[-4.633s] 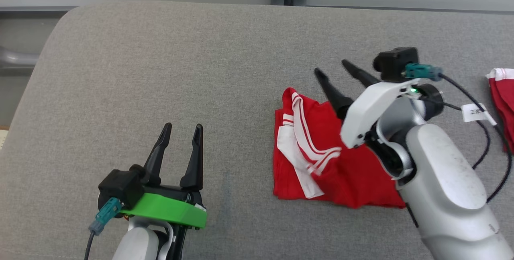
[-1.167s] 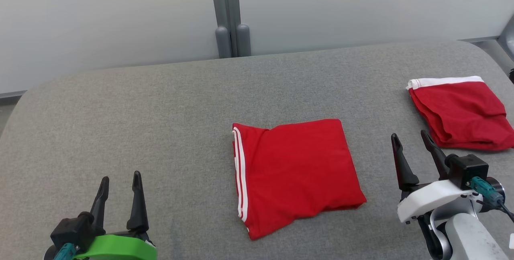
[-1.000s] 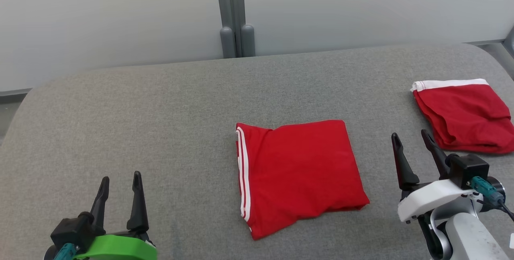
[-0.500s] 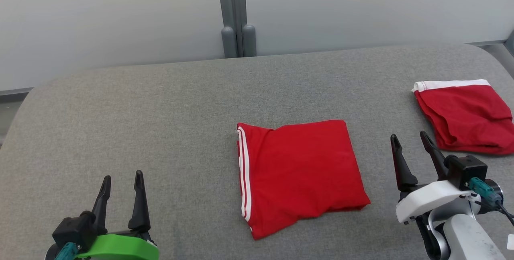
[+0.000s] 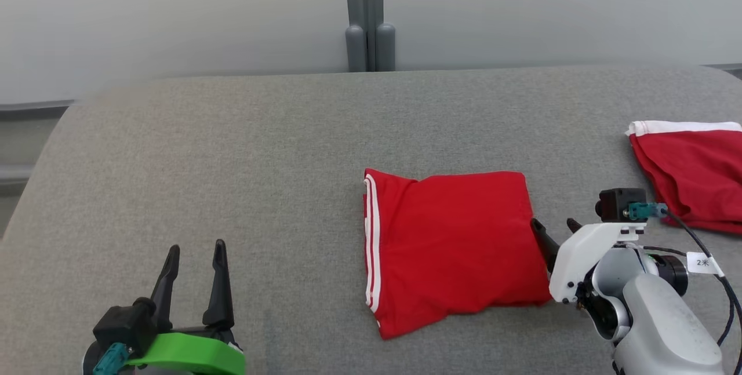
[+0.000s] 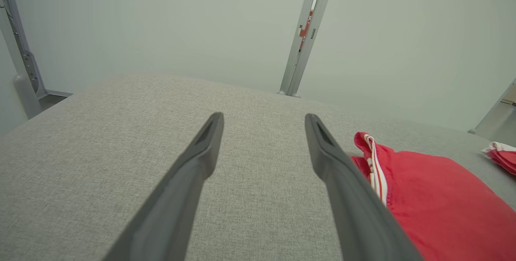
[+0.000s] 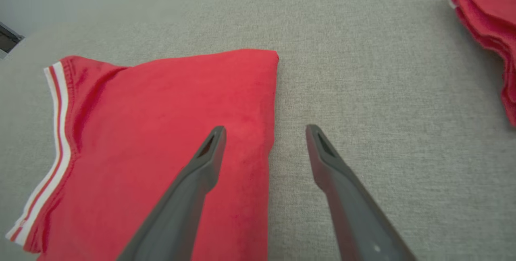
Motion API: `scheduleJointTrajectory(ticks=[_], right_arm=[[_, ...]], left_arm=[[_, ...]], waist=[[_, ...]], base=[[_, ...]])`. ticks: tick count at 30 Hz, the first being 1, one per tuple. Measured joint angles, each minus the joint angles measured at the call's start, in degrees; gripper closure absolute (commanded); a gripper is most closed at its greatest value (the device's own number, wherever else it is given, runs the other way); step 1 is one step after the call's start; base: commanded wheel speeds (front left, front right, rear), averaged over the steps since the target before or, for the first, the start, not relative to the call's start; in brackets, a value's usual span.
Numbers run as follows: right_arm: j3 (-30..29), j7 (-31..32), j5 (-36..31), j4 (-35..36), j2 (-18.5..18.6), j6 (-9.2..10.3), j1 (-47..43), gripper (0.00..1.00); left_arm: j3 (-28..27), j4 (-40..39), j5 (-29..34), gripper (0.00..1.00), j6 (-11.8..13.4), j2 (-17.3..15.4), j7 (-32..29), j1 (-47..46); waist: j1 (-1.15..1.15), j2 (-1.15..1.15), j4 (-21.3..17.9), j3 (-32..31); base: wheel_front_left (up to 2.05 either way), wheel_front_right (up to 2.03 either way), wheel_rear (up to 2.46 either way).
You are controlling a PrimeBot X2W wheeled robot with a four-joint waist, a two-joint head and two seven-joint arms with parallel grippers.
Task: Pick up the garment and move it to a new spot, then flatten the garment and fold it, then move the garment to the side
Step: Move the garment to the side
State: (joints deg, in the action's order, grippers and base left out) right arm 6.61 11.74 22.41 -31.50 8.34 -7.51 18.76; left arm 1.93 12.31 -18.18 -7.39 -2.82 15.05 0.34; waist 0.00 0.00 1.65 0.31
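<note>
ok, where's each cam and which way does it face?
Head: on the head, forward and down at the grey cushion; left end effector lower left, right end effector beside the red garment.
Left wrist: left arm, along its fingers across the cushion toward the wall.
Right wrist: right arm, tilted down; garment's edge between its fingers.
Shared: all three show the garment.

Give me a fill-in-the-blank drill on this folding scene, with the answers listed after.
1. In the head view, the folded red garment has white stripes along its ____ edge.
2. The right gripper straddles that garment's right edge with its jaws ____.
3. The second red garment, at the far right, has a ____ band along its far edge.
4. The left gripper is open and holds ____.

Missing words: left; open; white; nothing.
</note>
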Motion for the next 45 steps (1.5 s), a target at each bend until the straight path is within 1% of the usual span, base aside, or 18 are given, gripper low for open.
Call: scheduleJointTrajectory(ticks=[2, 9, 14, 15, 16, 17, 20, 24, 29, 32, 35, 37, 40, 45], right_arm=[[-0.98, 2.38, -0.91, -1.69, -0.25, 0.01, 0.91, 0.0], [-4.42, 6.54, -2.92, -6.95, -2.35, 0.01, 3.27, 0.0], [-5.31, 12.23, -5.43, -10.33, -2.49, -0.01, 4.94, 0.0], [-5.12, 13.36, -6.02, -10.48, -2.36, -0.01, 5.32, 0.1], [-4.59, 14.39, -6.45, -10.42, -2.19, 0.07, 5.6, 0.69], [-3.99, 14.96, -6.68, -10.03, -1.76, 0.14, 5.77, 1.0], [-0.23, 15.88, -8.57, -7.88, 0.2, 0.1, 6.32, 1.0], [6.09, 17.62, -10.93, -4.19, 4.39, -0.14, 8.13, 1.0], [12.79, 20.36, -11.88, 1.09, 10.58, -0.05, 14.96, 1.0], [16.36, 22.81, -9.48, 4.41, 14.1, -0.04, 18.62, 1.0], [17.16, 24.1, -8.13, 6.7, 18.34, -0.04, 21.93, 1.0], [17.13, 24.49, -7.17, 8.05, 20.14, -0.03, 23.96, 1.0], [17.13, 25.27, -6.24, 8.93, 21.82, -0.05, 26.31, 1.0], [14.15, 25.46, -5.54, 8.28, 24.02, -0.04, 29.48, 1.0]], left_arm=[[0.79, -0.11, -0.22, 0.0, 0.0, 0.0, 0.0, -0.57], [1.91, -0.45, -0.45, 0.0, 0.0, 0.01, 0.0, -2.01], [2.18, -0.85, -0.45, 0.0, 0.0, -0.01, 0.0, -2.85], [2.24, -0.89, -0.45, 0.0, 0.0, 0.0, 0.0, -3.08], [2.27, -0.94, -0.45, 0.0, 0.0, 0.0, 0.0, -3.3], [2.33, -1.07, -0.47, 0.0, 0.0, -0.01, 0.0, -3.44], [2.85, -1.35, -0.9, 0.0, 0.0, 0.0, 0.0, -3.92], [3.09, -2.15, -1.58, 0.0, 0.0, -0.01, 0.01, -4.49], [2.6, -3.2, -2.0, 0.0, 0.0, -0.02, 0.01, -5.22], [3.19, -4.05, -2.32, 0.0, 0.0, 0.0, 0.08, -6.16], [3.48, -4.87, -2.25, 0.0, 0.0, -0.01, 0.08, -6.96], [3.8, -5.22, -1.91, 0.0, 0.0, 0.0, 0.08, -7.44], [4.35, -5.76, -1.13, 0.0, 0.0, 0.0, 0.08, -8.65], [6.47, -5.95, 0.73, 0.0, 0.0, 0.04, 0.09, -11.19]], waist=[[0.0, 0.0, 0.84, 0.63], [0.0, 0.0, 4.1, 3.56], [0.0, 0.0, 6.17, 5.73], [0.0, 0.0, 6.46, 6.03], [0.0, 0.0, 6.78, 6.39], [0.0, 0.0, 7.06, 6.74], [0.0, 0.0, 7.59, 7.61], [0.0, 0.0, 7.23, 8.43], [0.0, 0.0, 5.05, 9.35], [0.0, 0.0, 3.08, 10.15], [0.0, 0.0, 1.02, 11.0], [0.0, 0.0, -0.45, 11.62], [0.0, 0.0, -2.83, 12.76], [0.0, 0.0, -6.87, 15.15]], base=[[0.0, 0.0, 0.0], [0.0, 0.0, 0.0], [0.0, 0.0, 0.0], [0.0, 0.0, 0.0], [0.0, 0.0, 0.0], [0.0, 0.0, 0.0], [0.0, 0.0, 0.0], [0.0, 0.0, 0.0], [0.0, 0.0, 0.0], [0.0, 0.0, 0.0], [0.0, 0.0, 0.0], [0.0, 0.0, 0.0], [0.0, 0.0, 0.0], [0.0, 0.0, 0.0]])
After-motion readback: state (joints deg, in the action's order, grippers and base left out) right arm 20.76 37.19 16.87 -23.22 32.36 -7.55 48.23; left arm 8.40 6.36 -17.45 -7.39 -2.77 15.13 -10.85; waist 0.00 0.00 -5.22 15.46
